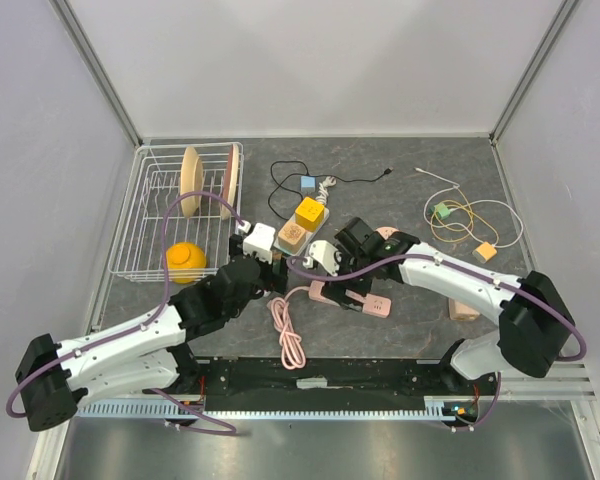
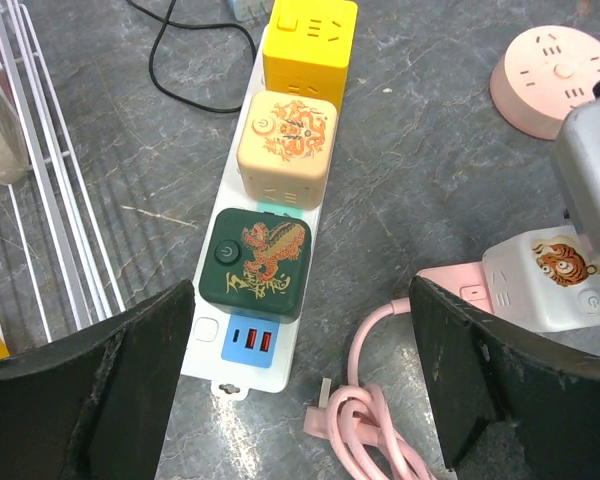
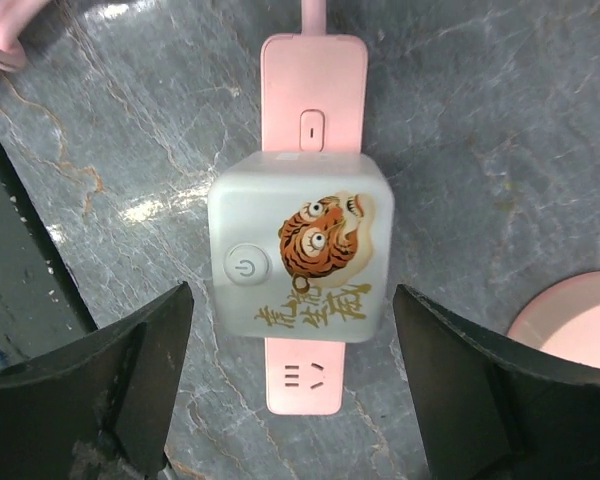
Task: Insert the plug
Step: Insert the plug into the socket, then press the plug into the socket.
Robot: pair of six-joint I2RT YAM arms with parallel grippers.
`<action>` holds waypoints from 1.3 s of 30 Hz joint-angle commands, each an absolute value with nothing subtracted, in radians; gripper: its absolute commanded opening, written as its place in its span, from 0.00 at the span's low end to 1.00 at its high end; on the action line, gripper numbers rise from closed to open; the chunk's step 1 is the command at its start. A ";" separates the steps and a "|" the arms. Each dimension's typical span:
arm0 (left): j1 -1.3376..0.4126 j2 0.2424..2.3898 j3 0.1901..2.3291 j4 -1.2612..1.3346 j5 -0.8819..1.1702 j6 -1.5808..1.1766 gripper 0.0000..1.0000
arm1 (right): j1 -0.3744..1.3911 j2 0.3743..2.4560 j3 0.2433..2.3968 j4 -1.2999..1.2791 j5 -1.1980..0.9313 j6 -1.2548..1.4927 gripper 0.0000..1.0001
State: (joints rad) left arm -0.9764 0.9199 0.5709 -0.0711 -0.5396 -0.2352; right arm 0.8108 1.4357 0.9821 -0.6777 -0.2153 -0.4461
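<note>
**Left arm** (image 1: 130, 345): stretched from its base at the near-left corner diagonally toward the table centre, wrist tipped downward.

**Left gripper** (image 2: 302, 295): jaws spread wide, holding nothing. It hangs above the near end of a long white power strip (image 2: 242, 365).

**White power strip, contents:** three cube adapters in a row.
- Dark green cube with a gold dragon (image 2: 258, 262), nearest the gripper.
- Cream cube with an orange pattern (image 2: 287, 145), in the middle.
- Plain yellow cube (image 2: 310, 40), farthest.

**Right arm** (image 1: 460, 280): elbow folded out at the near-right, forearm reaching leftward to the centre, wrist facing down.

**Right gripper** (image 3: 292, 300): jaws spread wide and empty. One finger stands on either side of the task's thing, both clear of it.

**White cube plug with an orange tiger print** (image 3: 300, 255): sits square on a flat pink power strip (image 3: 313, 75), between that strip's rocker switch and one exposed socket. Whether its pins are fully seated cannot be told.

**Sundries:**
- Coiled pink cable (image 1: 288, 340), near the table's front edge.
- Round pink socket (image 2: 555, 75), beyond the pink strip.
- White wire rack (image 1: 145, 230), at the far left.
</note>
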 commanded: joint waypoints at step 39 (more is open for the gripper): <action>-0.973 0.753 0.503 -0.118 -0.739 -0.463 0.94 | 0.907 1.674 1.253 -0.910 -0.037 -0.442 0.48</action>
